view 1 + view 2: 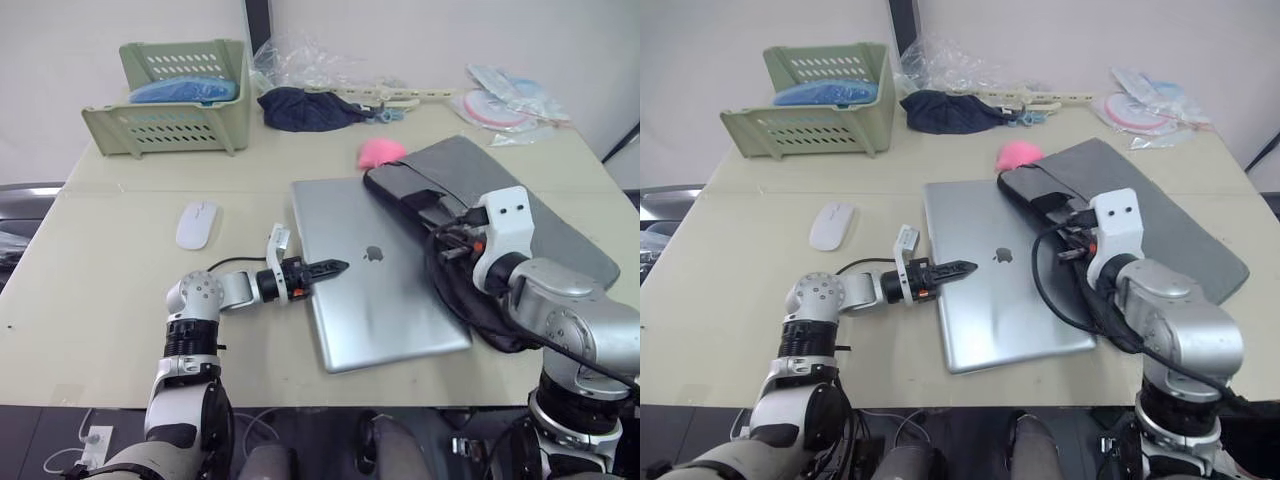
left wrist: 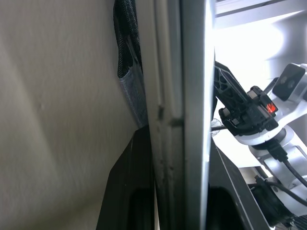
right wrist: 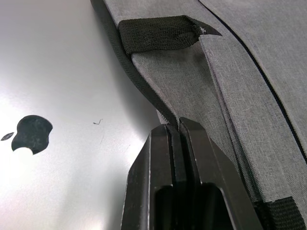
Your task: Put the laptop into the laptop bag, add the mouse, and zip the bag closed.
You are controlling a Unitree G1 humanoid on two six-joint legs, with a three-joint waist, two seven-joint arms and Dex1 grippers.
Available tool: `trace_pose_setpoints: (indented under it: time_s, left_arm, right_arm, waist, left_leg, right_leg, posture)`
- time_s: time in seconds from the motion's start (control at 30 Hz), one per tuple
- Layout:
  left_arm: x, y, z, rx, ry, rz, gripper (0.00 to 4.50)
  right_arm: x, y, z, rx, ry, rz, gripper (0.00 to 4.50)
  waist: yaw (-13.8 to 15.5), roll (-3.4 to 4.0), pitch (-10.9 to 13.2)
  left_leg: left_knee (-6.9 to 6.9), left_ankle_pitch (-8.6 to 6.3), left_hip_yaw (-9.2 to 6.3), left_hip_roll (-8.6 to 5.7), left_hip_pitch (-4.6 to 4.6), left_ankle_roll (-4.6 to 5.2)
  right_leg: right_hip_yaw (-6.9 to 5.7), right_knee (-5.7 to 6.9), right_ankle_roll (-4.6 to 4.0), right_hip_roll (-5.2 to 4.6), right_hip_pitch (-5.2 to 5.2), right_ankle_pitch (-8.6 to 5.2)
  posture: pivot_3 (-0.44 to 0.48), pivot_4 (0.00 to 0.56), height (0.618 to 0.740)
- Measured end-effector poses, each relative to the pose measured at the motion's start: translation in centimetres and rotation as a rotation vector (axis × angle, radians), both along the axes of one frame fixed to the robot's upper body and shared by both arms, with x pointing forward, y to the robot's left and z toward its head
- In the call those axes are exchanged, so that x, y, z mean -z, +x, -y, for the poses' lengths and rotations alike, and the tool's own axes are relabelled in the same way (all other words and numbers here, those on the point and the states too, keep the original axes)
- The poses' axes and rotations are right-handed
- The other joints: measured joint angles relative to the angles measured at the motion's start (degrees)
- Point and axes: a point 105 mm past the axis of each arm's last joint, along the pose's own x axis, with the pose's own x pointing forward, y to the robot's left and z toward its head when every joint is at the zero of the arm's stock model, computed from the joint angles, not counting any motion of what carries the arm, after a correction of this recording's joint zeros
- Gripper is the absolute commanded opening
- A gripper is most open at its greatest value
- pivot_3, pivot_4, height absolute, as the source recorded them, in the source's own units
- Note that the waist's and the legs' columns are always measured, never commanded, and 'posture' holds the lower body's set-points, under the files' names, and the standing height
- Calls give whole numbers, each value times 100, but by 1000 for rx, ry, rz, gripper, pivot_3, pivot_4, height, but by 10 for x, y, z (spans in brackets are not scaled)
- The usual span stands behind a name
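Observation:
The silver laptop [image 1: 385, 295] lies at the table's middle, its left edge raised a little, lid logo up, its far right corner at the mouth of the grey laptop bag [image 1: 530, 205]. My left gripper [image 1: 335, 267] is shut on the laptop's left edge; in the left wrist view that edge [image 2: 192, 96] runs between the black fingers [image 2: 129, 191]. My right gripper [image 3: 178, 125] is shut on the thin grey fabric lip of the bag [image 3: 216, 86], right beside the laptop lid [image 3: 57, 72]. The white mouse [image 1: 197, 223] rests on the table left of the laptop, apart from both grippers.
A pink plush [image 1: 381, 151] sits behind the laptop against the bag. At the back stand a green basket [image 1: 170, 110], a dark cloth [image 1: 305, 108], clear plastic wrap and packets [image 1: 500, 100]. The table's front edge [image 1: 300, 405] is just below the laptop.

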Motion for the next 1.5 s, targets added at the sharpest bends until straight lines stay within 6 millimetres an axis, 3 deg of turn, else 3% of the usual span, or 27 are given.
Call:
trace_pose_setpoints:
  time_s: [0.67,0.93,1.5]
  left_arm:
    - [-6,8,-6,-81,-49,-89,537]
    - [-7,13,3,-128,-107,-161,537]
    - [-6,6,26,-110,-100,-180,537]
  right_arm:
    - [7,4,1,25,79,-66,82]
    - [11,3,1,46,121,-84,82]
    - [-3,10,-18,34,192,-71,82]
  waist:
    - [-78,0,0]
    - [-71,0,0]
    - [-76,1,0]
  left_leg:
    - [4,0,20,-3,-4,0]
    - [3,0,22,-5,-3,0]
    - [3,0,29,-8,-2,0]
  right_leg:
    - [22,27,0,-1,-39,0]
    - [28,30,0,-2,-40,0]
    - [41,35,0,-1,-48,0]
  posture:
    - [0,150,740]
    - [0,150,740]
    - [0,150,740]
